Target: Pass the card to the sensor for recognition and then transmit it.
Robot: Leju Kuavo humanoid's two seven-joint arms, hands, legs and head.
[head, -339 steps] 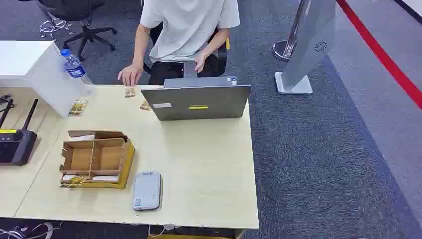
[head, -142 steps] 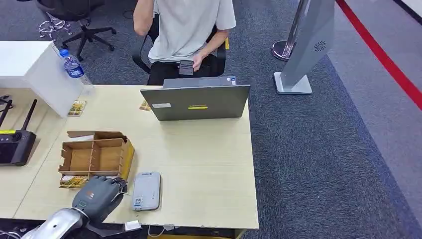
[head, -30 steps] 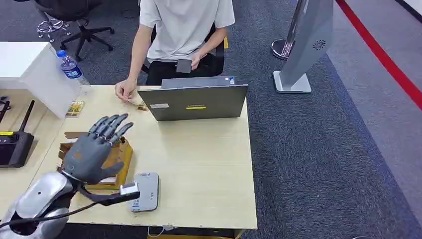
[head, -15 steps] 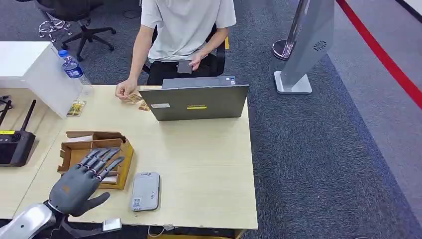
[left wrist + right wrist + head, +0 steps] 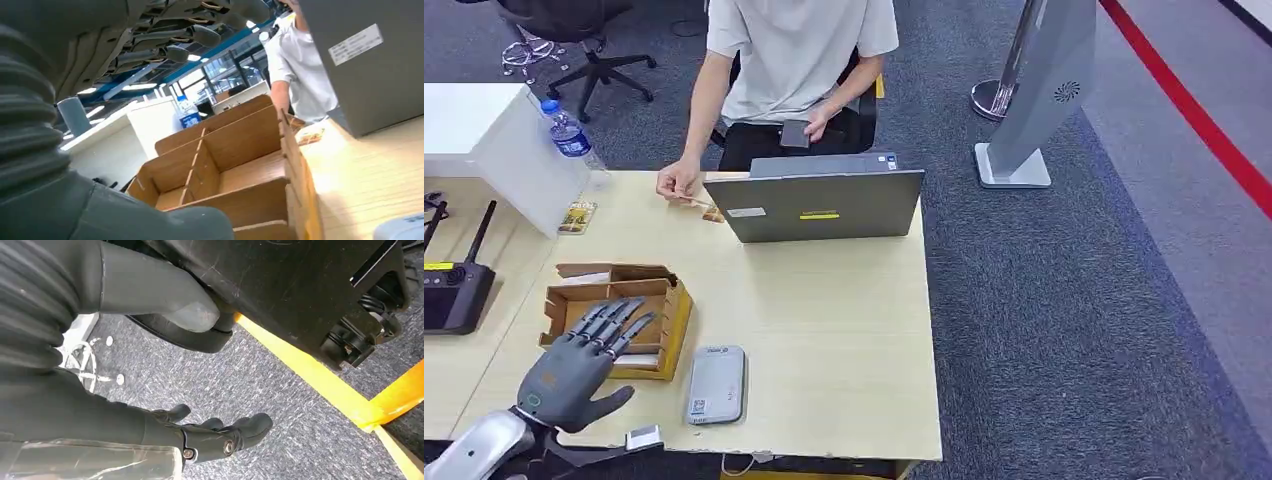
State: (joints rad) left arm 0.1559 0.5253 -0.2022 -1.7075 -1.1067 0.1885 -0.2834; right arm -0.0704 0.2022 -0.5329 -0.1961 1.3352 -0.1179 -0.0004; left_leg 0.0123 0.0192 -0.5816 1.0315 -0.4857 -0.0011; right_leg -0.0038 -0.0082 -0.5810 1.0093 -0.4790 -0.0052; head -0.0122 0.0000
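While the left hand (image 5: 574,365) hovers with fingers (image 5: 614,318) spread and holding nothing over the near edge of the cardboard box (image 5: 669,305), the head view puts the task at its first step: picking up a card. Cards (image 5: 576,372) appear to lie along the box's near compartment, mostly hidden under the hand, so I cannot tell exactly where. The grey sensor (image 5: 717,384) lies flat on the table (image 5: 824,340), just right of the box.

From the left wrist view, the fingers (image 5: 192,34) stretch apart above the box (image 5: 235,165), with its dividers below.

From the right wrist view, the right hand (image 5: 165,305) hangs over carpet, fingers (image 5: 220,437) curled, gripping nothing.

Next, I judge, the left hand must lower and pinch one card.
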